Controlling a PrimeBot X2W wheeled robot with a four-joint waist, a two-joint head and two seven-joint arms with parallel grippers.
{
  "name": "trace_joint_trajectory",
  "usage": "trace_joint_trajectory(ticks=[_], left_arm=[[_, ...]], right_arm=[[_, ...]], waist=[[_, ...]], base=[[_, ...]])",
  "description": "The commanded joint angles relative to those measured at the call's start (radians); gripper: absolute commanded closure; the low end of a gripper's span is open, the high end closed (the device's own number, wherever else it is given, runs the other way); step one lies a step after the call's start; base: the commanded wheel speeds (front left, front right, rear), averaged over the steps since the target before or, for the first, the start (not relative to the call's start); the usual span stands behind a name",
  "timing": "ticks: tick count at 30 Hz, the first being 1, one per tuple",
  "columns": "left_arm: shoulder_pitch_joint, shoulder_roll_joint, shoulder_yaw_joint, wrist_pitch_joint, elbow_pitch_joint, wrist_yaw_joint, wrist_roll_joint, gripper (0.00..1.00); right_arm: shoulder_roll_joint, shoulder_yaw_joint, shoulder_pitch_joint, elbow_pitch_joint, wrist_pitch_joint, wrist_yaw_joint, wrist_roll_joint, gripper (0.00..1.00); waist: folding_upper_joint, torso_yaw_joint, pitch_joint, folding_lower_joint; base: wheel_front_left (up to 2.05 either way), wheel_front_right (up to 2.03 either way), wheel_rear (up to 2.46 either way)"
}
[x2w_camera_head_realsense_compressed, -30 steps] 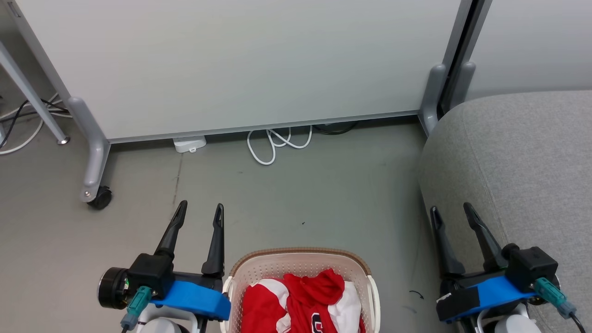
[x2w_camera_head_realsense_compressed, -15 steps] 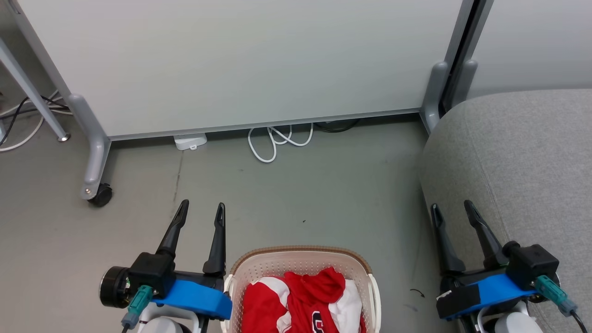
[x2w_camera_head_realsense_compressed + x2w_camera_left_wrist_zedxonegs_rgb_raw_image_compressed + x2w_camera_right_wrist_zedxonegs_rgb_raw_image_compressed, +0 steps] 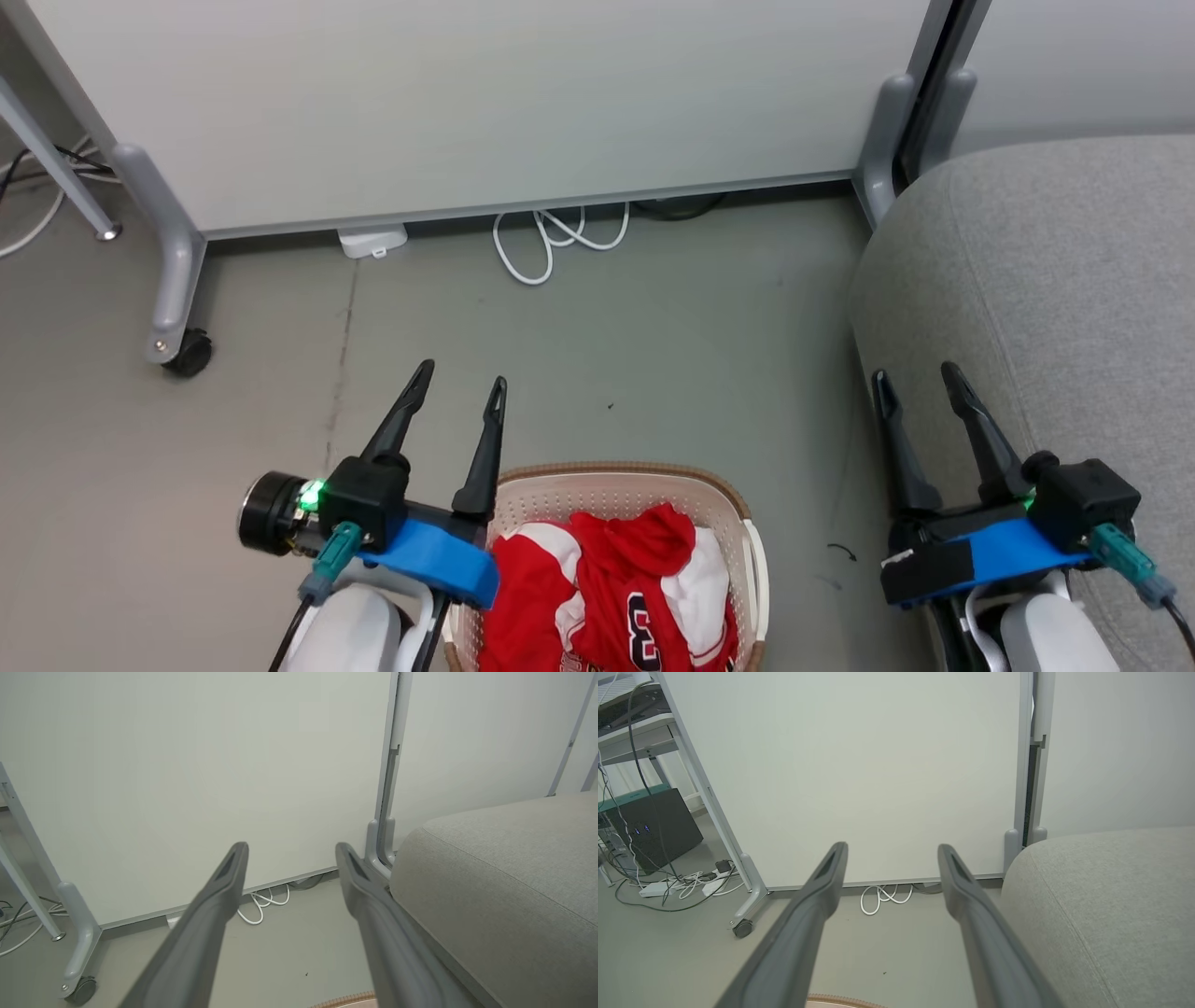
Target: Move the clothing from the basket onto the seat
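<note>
At the bottom middle of the head view, the basket (image 3: 616,469) stands on the grey floor (image 3: 653,355), its near part cut off by the picture's edge. The clothing (image 3: 616,579) lies heaped inside it, red with white parts, and a dark-outlined "3" shows on one piece near the bottom edge. To the right, well apart from the basket, rises the rounded edge of the grey seat (image 3: 1074,280). The left pincer (image 3: 464,373) hangs at the basket's left side, its blue base overlapping the left rim in the head view. Its two dark fingers are spread apart with nothing between them, pointing toward the pale panel (image 3: 467,93) at the back. The right pincer (image 3: 913,371) hangs between the basket and the seat, and its fingers show against the seat's curved side. It is likewise spread wide and has hold of nothing. Both wrist views show the fingers parted, with bare floor and panel in the gap and a sliver of the basket's brown rim at the bottom. A looped white cable (image 3: 551,247) lies on the floor at the foot of the panel, and a small black wheel (image 3: 187,355) sits under the panel's left leg.
</note>
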Motion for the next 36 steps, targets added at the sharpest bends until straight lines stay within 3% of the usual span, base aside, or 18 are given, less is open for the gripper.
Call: trace_joint_trajectory(ticks=[1, 19, 36], left_arm=[[-0.047, 0.012, -0.019, -0.003, 0.024, -0.008, 0.012, 0.00], [-0.316, 0.092, -0.301, -0.003, 0.312, -0.013, -0.018, 0.00], [-0.557, 0.078, -0.618, -0.003, 0.606, -0.013, -0.066, 0.00]], right_arm=[[-0.006, -0.001, -0.029, -0.010, -0.004, 0.002, -0.004, 0.00], [-0.005, -0.004, -0.170, -0.065, -0.004, 0.001, -0.037, 0.00], [-0.005, 0.018, -0.299, -0.125, -0.004, 0.001, -0.064, 0.00]], waist=[[0.0000, -0.003, 0.045, 0.0000], [0.0000, -0.055, 0.295, 0.0000], [0.0000, -0.086, 0.544, 0.0000]], base=[[0.00, 0.00, 0.00], [0.00, 0.00, 0.00], [0.00, 0.00, 0.00]])
